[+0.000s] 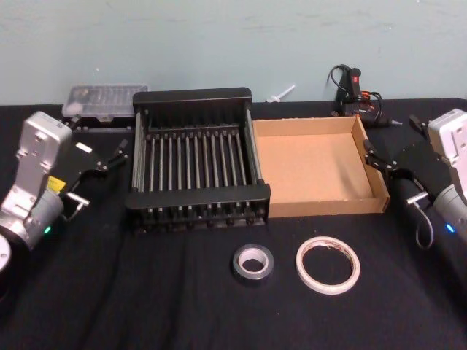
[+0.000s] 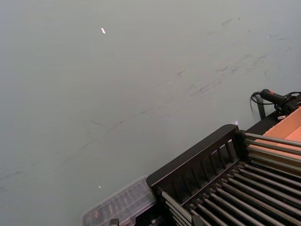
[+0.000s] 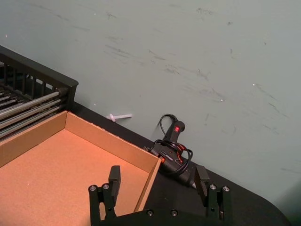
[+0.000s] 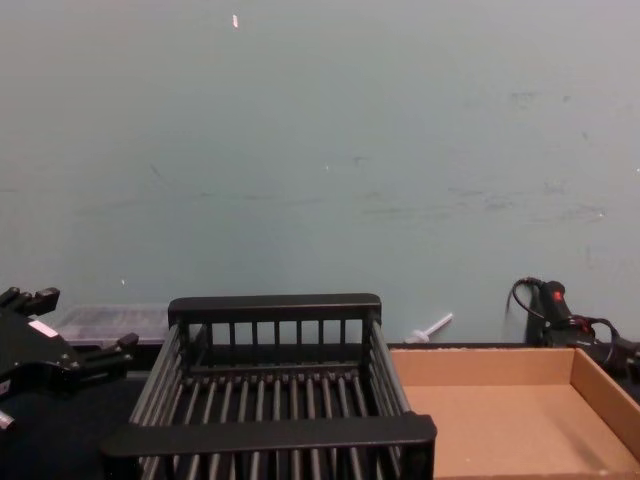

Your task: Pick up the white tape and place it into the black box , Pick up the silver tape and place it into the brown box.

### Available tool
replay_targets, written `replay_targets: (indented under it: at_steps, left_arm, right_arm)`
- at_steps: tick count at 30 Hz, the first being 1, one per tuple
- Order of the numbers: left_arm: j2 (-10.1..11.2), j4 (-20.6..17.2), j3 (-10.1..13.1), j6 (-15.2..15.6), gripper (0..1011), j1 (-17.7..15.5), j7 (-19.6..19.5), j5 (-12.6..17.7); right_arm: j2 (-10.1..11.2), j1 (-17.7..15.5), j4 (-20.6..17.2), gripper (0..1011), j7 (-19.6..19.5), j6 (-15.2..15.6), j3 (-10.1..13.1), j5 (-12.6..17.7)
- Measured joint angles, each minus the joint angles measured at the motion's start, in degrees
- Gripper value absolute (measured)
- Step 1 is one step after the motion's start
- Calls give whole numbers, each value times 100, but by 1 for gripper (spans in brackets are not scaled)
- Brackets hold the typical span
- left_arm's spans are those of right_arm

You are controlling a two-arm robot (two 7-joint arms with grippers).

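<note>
The white tape (image 1: 328, 264) lies flat on the black table near the front, right of the centre. Just left of it lies the smaller silver tape (image 1: 253, 262). Behind them stand the black box (image 1: 193, 96), a slatted crate with nothing in it, and to its right the brown box (image 1: 306, 171), likewise bare inside. My left gripper (image 1: 115, 155) hovers open at the crate's left side. Off the brown box's right wall (image 3: 148, 181), my right gripper (image 3: 157, 175) is open too. Both grippers are well behind the tapes.
A clear plastic case (image 1: 98, 102) sits at the back left beside the crate. A black and red glue gun with a coiled cord (image 1: 354, 91) lies behind the brown box, and a small white stick (image 1: 281, 93) lies near the wall. Black cloth covers the table front.
</note>
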Motion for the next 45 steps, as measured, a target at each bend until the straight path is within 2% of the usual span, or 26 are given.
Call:
replay_targets:
  at_steps: [45]
  left_arm:
    - [0, 0, 0, 0, 1001, 0, 0, 0]
  right_arm:
    - [0, 0, 0, 1002, 0, 0, 0, 0]
